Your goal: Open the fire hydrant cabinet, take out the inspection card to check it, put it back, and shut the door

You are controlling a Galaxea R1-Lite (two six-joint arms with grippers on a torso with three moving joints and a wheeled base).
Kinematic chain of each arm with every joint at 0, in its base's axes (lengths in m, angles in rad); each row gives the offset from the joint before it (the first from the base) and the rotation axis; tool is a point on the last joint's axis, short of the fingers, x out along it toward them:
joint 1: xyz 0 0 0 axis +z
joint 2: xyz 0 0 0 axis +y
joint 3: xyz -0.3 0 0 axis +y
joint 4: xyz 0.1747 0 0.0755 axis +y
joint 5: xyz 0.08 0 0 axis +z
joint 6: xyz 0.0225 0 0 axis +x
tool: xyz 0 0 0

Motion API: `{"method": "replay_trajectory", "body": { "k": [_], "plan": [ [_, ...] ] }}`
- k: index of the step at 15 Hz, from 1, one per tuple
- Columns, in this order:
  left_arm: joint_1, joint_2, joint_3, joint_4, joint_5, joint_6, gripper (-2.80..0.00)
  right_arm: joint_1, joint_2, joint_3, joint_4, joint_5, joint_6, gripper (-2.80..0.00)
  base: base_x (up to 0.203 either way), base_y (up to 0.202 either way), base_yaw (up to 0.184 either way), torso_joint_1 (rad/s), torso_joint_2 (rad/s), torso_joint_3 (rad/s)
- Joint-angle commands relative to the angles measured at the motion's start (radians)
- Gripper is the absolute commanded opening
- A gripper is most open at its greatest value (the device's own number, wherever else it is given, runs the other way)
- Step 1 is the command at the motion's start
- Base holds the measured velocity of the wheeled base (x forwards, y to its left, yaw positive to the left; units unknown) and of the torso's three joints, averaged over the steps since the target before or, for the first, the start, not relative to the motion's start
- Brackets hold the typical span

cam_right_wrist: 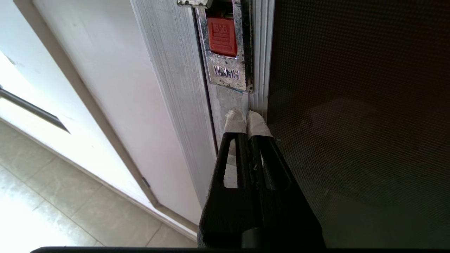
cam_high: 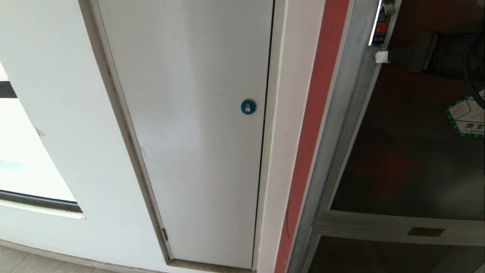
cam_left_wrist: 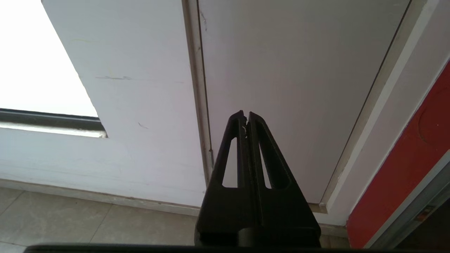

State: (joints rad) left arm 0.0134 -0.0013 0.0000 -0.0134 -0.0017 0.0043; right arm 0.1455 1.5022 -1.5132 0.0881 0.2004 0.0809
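Latch plate [cam_right_wrist: 227, 45]: chromed, with a red push tab; raised letters at its lower end seen upside down, about "FIIAXM", not sure; letters on the red tab too small to read.
Sticker [cam_high: 467, 115]: white with green border, on the glass at 3 o'clock of the head view; some dark characters, partly cut by the edge, not readable.
Brass plate [cam_high: 425, 231]: on the crossbar at 5 o'clock, no writing seen.
Door [cam_high: 409, 159]: dark tinted glass in aluminium frame, closed; long axis upright, leaning in the head view from 1 o'clock down to 6 o'clock.
Fire hydrant cabinet [cam_high: 343, 110]: at the right of the head view, brushed frame beside a red strip.
White door [cam_high: 193, 125]: plain, with blue round lock [cam_high: 248, 107] near centre.
Right gripper [cam_right_wrist: 246, 117]: fingers pressed together, white-taped tips at the door frame just below the latch plate, holding nothing.
Left gripper [cam_left_wrist: 245, 114]: fingers together, empty, pointing toward the white door's lower part.
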Motion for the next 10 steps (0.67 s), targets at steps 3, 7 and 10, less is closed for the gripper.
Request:
{"method": "replay_trajectory", "body": {
  "k": [3,7,10],
  "plan": [
    [0.0,0.0,0.006,0.0,0.0,-0.001,-2.8,-0.006,0.042,-0.037,-0.019,-0.003,0.0,-2.8,0.0,0.0,0.0,0.0,0.0,0.0],
    [0.0,0.0,0.006,0.0,0.0,-0.001,-2.8,-0.007,0.051,-0.048,-0.016,-0.026,0.0,-2.8,0.0,0.0,0.0,0.0,0.0,0.0],
    [0.0,0.0,0.006,0.0,0.0,-0.001,-2.8,-0.008,0.043,-0.038,-0.011,-0.026,0.0,-2.8,0.0,0.0,0.0,0.0,0.0,0.0]
  ]
}}
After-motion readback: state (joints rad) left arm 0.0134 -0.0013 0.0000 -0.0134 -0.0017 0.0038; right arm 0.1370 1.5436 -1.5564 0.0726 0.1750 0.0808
